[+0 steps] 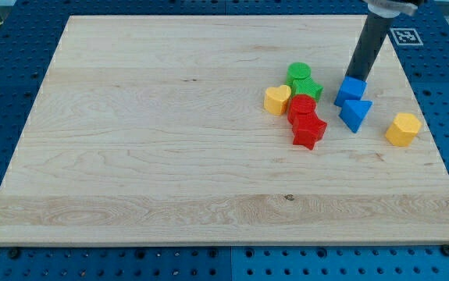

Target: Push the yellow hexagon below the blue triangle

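1. Camera view: my tip [355,79] sits at the top edge of the blue cube [351,90], touching or nearly so; can't tell which.
2. No fingers on this rig, just a bare rod; nothing open or shut, nothing held.
3. Yellow hexagon [403,129] lies toward the view's bottom-right of my tip, well apart, near the table [169,156] right edge.
4. Blue triangle [354,114] is just below my tip, beyond the cube, and just left of the hexagon w/ a gap.
5. Progress, as judged: not done. Hexagon is beside the triangle and only slightly lower, not under it. Still needs a shove left and toward the view's bottom.
6. Left of my tip: green blocks [302,80], red blocks [306,121], yellow heart [277,100], bunched together.
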Tool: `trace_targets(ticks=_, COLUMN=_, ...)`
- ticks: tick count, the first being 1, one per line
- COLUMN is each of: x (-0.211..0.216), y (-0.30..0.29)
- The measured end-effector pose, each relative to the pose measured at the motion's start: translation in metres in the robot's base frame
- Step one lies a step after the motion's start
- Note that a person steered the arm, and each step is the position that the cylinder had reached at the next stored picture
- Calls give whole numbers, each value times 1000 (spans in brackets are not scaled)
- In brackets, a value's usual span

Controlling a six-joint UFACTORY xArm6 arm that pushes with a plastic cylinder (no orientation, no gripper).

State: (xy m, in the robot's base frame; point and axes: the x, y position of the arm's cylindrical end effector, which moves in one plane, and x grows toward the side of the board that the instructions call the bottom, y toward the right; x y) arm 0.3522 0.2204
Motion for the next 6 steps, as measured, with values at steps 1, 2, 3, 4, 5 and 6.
trace_targets(ticks=1, x=11, y=45)
trace_targets(ticks=2, x=23, y=49)
trace_targets(ticks=3, x=47, y=54)
trace_targets(ticks=4, x=76, y=59)
trace_targets(ticks=5, x=87, y=63)
trace_targets(ticks=6, x=117, y=75)
